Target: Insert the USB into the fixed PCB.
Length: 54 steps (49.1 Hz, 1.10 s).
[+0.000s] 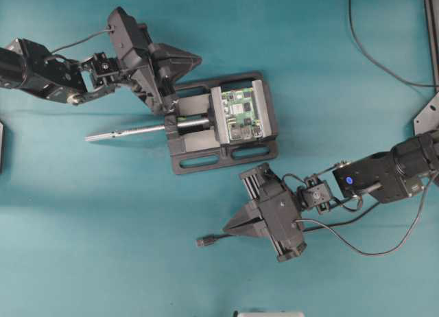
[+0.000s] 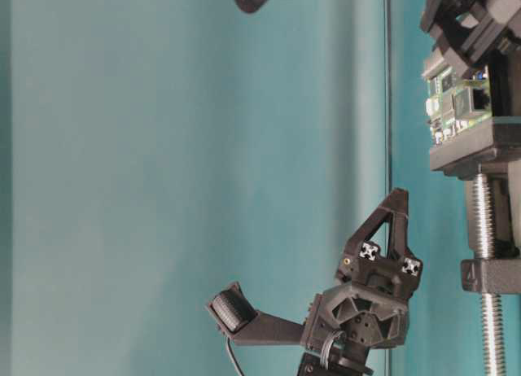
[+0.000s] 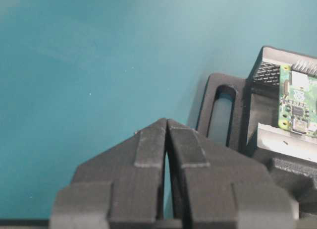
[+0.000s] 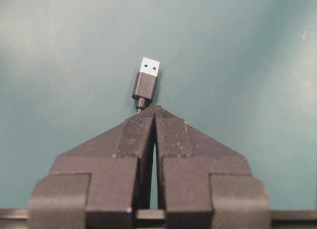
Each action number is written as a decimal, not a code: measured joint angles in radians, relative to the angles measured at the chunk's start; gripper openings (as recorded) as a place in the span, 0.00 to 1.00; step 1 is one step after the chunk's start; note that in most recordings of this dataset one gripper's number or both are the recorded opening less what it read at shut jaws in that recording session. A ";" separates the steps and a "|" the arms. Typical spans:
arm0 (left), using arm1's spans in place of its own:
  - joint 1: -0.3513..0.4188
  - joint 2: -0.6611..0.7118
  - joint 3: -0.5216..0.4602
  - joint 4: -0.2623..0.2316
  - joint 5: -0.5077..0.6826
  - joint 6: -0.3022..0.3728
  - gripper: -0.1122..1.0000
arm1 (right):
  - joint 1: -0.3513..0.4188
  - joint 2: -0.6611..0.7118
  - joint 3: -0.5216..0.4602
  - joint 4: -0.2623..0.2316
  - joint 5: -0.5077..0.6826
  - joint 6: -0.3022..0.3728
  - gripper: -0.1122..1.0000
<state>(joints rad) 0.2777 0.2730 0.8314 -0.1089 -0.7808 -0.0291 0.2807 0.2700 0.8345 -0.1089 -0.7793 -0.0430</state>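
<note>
The USB (image 1: 204, 241) lies on the teal table, a small dark plug with a silver end (image 4: 145, 83) pointing away from my right gripper (image 4: 154, 109). Its thin cable runs back under the fingertips. My right gripper (image 1: 226, 229) is shut, tips together, just behind the plug, and I see nothing clamped between them. The fixed PCB (image 1: 241, 113) is a green board clamped in a black vise (image 1: 206, 156); it also shows in the left wrist view (image 3: 299, 102) and from table level (image 2: 452, 99). My left gripper (image 1: 197, 58) is shut and empty (image 3: 166, 121), beside the vise's far left corner.
The vise's silver screw rod (image 1: 123, 132) sticks out to the left. A thicker black cable (image 1: 370, 56) curves across the back right, near a metal bracket (image 1: 429, 111). A white object (image 1: 267, 314) peeks in at the front edge.
</note>
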 measured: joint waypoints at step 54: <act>-0.156 -1.388 0.713 0.040 0.549 -0.120 0.96 | 0.020 0.040 -0.103 0.011 0.112 0.126 0.62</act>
<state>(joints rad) 0.1212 -1.1152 1.5447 -0.0690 -0.2316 -0.1488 0.3007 0.3099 0.7317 -0.0982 -0.6673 0.0828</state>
